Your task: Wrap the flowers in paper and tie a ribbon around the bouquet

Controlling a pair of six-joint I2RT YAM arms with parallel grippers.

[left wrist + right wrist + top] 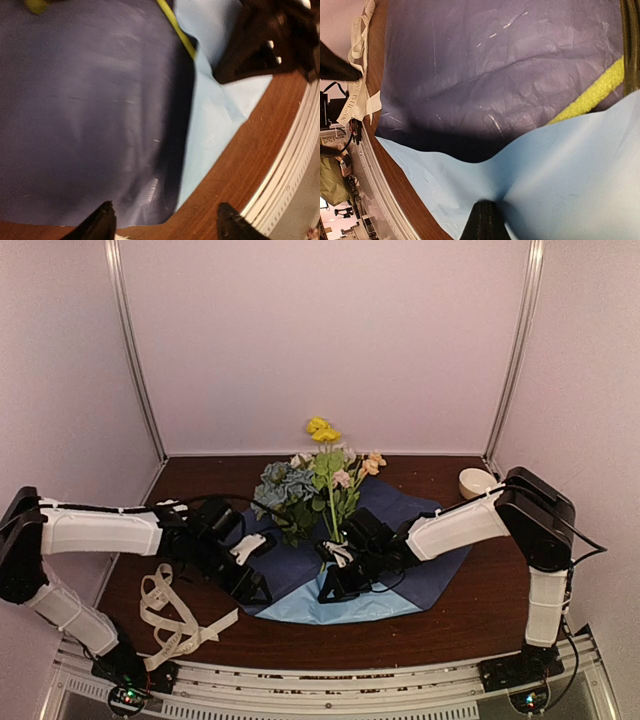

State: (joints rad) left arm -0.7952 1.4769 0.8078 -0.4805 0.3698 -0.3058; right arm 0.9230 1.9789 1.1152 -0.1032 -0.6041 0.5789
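While the brown worktop (470,610) shows bare wood at its edges, the paper (300,570) covers its middle, navy face up with a light-blue flap turned over along the near edge, and the flowers (310,490) lie on it, blooms at the far end, thin stems running toward that flap. The ribbon (170,615) sits in loose loops on the wood at the near left, apart from the paper. The left gripper (165,222) hovers released, fingertips spread over the paper's near-left edge, while the right gripper (485,220) is clenched on a pucker of the light-blue flap.
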